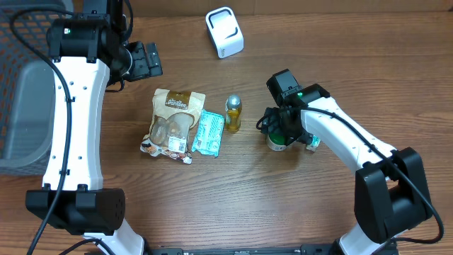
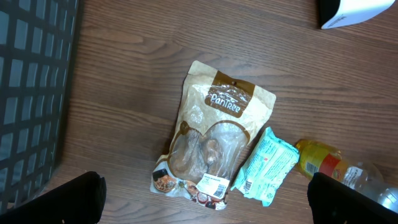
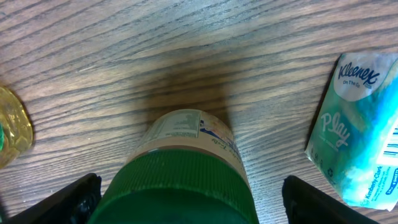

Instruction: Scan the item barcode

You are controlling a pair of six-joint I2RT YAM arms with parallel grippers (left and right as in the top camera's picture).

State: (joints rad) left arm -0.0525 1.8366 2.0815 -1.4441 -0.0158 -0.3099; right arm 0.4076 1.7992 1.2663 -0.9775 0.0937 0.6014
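Right gripper [image 3: 196, 196]: jaws wide, straddling upright green-lidded jar [image 3: 180, 143], no contact. Left gripper [image 2: 208, 199]: jaws wide, empty, over table [image 2: 124, 62].

Grey bin [image 1: 21, 106], prob. mesh, L edge.

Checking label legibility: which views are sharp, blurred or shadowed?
Left wrist: sharp, lettering legible on the brown windowed snack pouch. Right wrist: the green ribbed jar cap fills the bottom, slightly soft, dark shadow beyond it. Overhead: even light, labels tiny.
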